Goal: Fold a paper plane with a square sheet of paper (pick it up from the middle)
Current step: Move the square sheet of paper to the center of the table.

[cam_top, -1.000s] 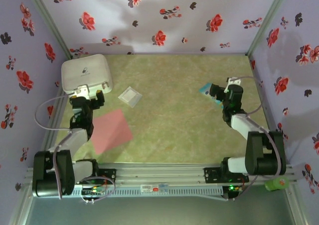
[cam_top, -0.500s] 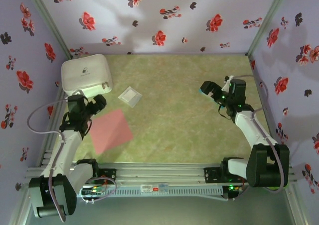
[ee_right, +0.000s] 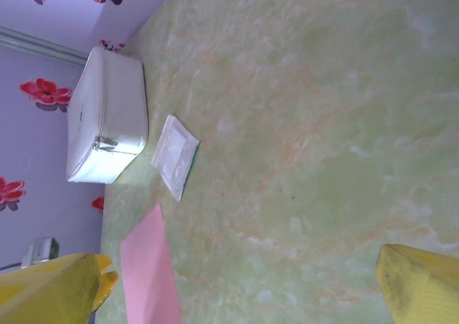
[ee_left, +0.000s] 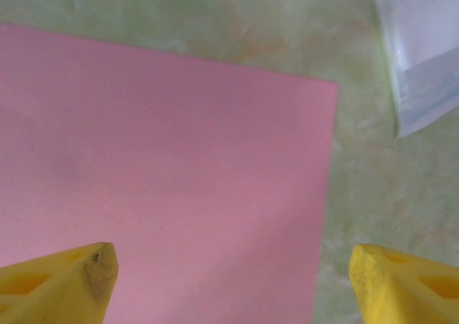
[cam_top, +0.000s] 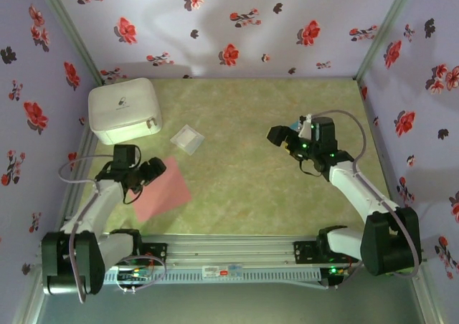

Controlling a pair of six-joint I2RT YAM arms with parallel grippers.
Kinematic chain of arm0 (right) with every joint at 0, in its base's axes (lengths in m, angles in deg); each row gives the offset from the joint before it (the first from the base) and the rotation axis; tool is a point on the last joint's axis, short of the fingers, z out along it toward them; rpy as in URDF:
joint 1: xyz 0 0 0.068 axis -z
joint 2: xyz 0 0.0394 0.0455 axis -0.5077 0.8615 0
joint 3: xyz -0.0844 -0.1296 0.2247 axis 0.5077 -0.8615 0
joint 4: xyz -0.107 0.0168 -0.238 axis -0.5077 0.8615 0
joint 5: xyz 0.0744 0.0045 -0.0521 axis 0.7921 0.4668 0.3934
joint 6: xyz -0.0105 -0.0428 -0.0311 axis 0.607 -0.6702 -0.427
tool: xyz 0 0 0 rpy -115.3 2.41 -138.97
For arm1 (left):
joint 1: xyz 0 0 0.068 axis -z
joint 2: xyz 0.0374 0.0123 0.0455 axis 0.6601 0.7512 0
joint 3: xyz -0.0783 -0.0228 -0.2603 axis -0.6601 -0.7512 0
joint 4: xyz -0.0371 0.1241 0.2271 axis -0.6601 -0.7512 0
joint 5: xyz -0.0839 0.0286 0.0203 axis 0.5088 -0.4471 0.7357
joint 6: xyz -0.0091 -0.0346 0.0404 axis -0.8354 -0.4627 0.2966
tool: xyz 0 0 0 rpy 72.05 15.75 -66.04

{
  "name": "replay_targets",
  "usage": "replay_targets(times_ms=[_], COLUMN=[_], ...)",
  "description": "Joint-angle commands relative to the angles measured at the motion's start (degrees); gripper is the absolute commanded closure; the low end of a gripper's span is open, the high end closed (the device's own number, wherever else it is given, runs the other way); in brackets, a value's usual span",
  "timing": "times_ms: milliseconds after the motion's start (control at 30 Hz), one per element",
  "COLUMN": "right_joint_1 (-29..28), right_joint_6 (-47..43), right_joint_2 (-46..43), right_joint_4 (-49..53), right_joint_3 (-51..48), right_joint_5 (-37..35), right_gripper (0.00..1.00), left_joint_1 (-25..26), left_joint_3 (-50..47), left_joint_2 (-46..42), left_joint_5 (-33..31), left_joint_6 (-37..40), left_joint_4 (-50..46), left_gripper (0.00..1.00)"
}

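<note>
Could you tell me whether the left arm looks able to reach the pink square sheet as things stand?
Probably yes: the left hand hangs open right over the square sheet of paper, which lies flat and uncovered; the translucent packet sits clear of it.

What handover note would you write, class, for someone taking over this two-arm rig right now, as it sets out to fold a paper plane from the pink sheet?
Left tool: open, holding nothing, over the flat salmon-pink square sheet of paper, nearer its edge than its middle.
Right tool: open, empty, above the mottled green table, well away from the sheet.
Sheet: flat on the table by the left arm, nearer the arms than the white rounded box and the small translucent square packet.
Done: nothing; no crease shows.
Left: grip the sheet at its middle, lift it, make every fold.
</note>
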Motion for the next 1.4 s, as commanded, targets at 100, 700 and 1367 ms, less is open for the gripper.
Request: replay_targets(times_ms=[100,700,1367], right_joint_1=[-2.1,-2.3,-2.3], right_joint_6=[2.4,2.9,3.4], right_joint_2=[0.8,2.1,-1.6], right_joint_4=[-2.0,-1.8,1.4], right_joint_3=[-0.4,-1.9,-3.9], right_joint_5=[-0.3,-1.8,-8.3], right_gripper=[0.01,0.01,0.01], left_joint_1=[2.7,12.6,46.1], left_joint_3=[4.8,8.7,28.9], left_joint_2=[7.5,20.3,38.1], left_joint_5=[-3.2,-9.4,-10.5], left_joint_6=[4.0,5.4,-6.7], left_joint_4=[-4.0,-8.5,-11.0], left_gripper=[0.17,0.13,0.11])
